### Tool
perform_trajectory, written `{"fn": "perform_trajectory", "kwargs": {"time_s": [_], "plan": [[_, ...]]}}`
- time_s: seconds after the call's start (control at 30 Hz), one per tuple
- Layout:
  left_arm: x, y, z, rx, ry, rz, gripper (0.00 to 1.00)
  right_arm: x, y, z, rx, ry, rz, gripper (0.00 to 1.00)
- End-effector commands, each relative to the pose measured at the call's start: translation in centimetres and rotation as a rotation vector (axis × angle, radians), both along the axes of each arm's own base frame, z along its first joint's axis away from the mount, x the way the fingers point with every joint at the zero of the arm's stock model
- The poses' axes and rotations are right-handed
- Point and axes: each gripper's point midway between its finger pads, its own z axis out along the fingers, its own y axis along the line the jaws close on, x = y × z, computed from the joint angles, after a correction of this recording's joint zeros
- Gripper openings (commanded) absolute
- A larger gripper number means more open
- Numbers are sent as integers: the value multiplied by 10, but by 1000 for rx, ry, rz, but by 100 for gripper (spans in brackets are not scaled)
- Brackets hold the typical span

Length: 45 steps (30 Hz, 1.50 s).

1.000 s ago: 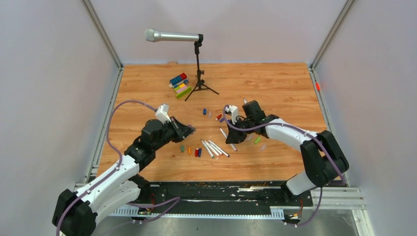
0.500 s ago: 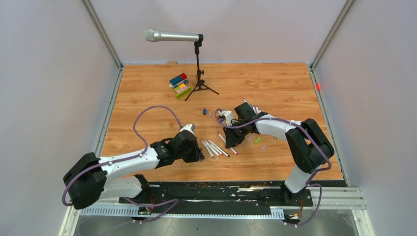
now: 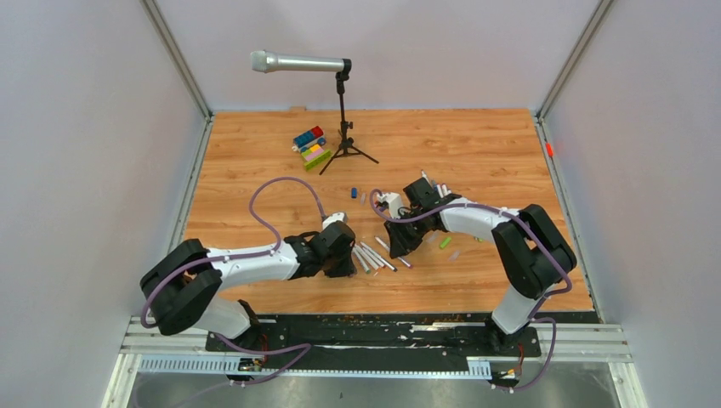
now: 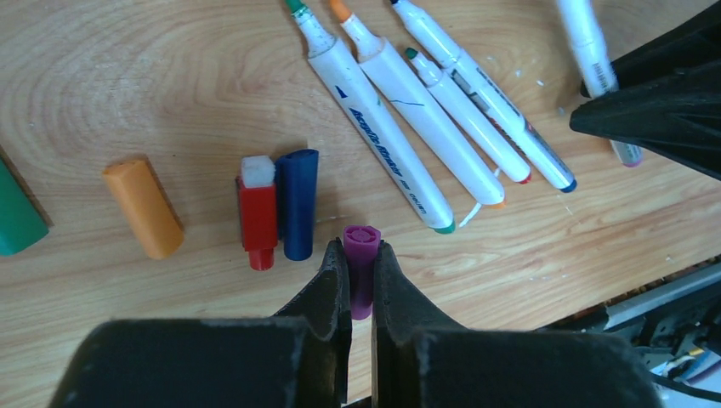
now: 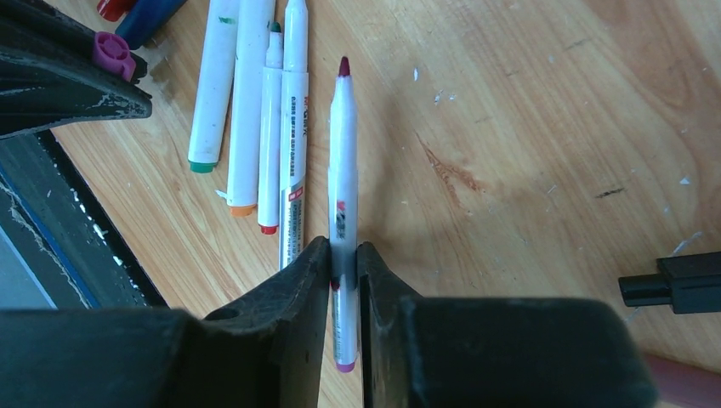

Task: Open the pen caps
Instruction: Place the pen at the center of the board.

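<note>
The stubby purple plastic cap (image 4: 361, 244), off its pen, sits pinched in the left gripper (image 4: 360, 257) between narrow fingers, long axis near-to-far, just right of the loose blue cap (image 4: 298, 200), while the right gripper (image 5: 343, 255) clamps the thin white bare-tipped pen (image 5: 343, 144) parallel to four uncapped pens (image 5: 242, 102) at its left.

Black left gripper (image 4: 360, 255) pinches a purple cap (image 4: 361, 240); just left of its fingers lie a blue cap (image 4: 298, 204), a red cap (image 4: 258, 217) with a white plug, an orange cap (image 4: 143, 208) and a green cap (image 4: 13, 219) on the pale wood-grain table (image 4: 127, 68). Black right gripper (image 5: 343, 255) grips a white pen (image 5: 343, 153), maroon tip, purple end, and left of it white pens (image 5: 242, 102) end in green, orange, red.
</note>
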Motion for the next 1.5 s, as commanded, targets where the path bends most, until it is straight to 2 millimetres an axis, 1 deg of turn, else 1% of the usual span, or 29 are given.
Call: {"fn": "perform_trajectory", "kwargs": {"time_s": [0.0,0.27,0.43,0.53,0.87,1.03,1.1,1.17,1.23,1.27,1.33,1.37,1.43,1.47], "plan": [[11,-4,8,9,-45,12,9,7,7,4,9,-19,20,20],[12,-4,3,26,-42,4,16,5,8,3,7,-11,28,22],[11,-3,3,28,-40,7,19,4,8,3,9,-7,33,23],[11,-3,3,23,-42,10,23,3,9,5,12,-8,39,23],[11,-3,11,6,-53,14,30,0,11,10,32,-10,59,24],[12,-5,21,-17,-64,13,31,0,11,14,38,-17,70,25],[13,-6,32,-40,-85,10,31,2,10,17,34,-34,78,26],[16,-6,51,-71,-132,7,32,3,8,25,34,-62,96,29],[22,0,71,-83,-203,11,38,1,7,36,49,-86,130,32],[25,5,81,-76,-245,9,43,0,6,43,63,-104,150,33],[34,22,100,-29,-340,7,61,-3,3,59,95,-145,212,36],[40,31,107,-9,-381,14,69,-5,0,67,112,-165,236,37],[49,47,121,0,-443,19,83,-3,-11,87,156,-207,251,38],[54,56,132,-21,-474,35,90,-2,-18,98,182,-229,249,40]]}}
